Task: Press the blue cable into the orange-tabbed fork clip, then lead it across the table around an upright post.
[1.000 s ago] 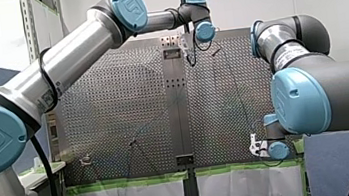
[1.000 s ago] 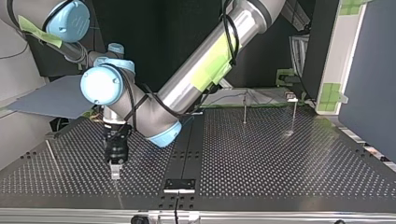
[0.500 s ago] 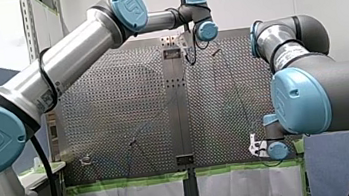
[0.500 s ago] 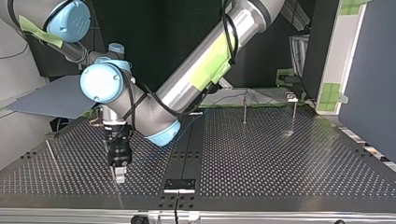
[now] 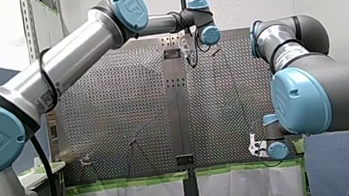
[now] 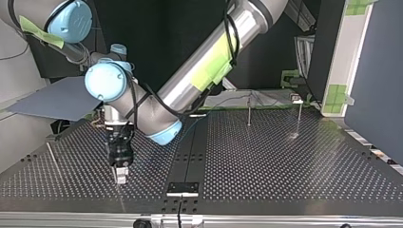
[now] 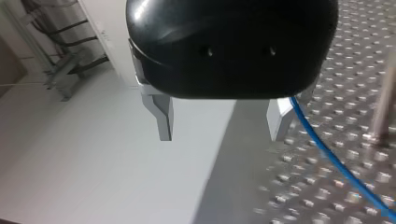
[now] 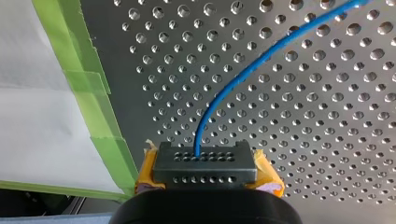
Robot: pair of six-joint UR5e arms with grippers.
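My left hand [image 7: 219, 126] is hanging over the counter [image 7: 359, 56], its metal fingers [image 7: 161, 116] apart. The blue cable [image 7: 327, 154] is running just beside one finger, its upper stretch hidden behind the hand's black body. A blurred post [image 7: 385, 102] is standing beyond it. My right hand [image 8: 205, 161] is clamping the cable between yellow pads [image 8: 267, 176], the grip itself hidden behind a black block [image 8: 187, 173], near the counter's green tape [image 8: 88, 84].

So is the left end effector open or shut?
Open. On the left end effector, the fingers stand wide apart in its wrist view, gripping nothing; the blue cable passes beside one finger.
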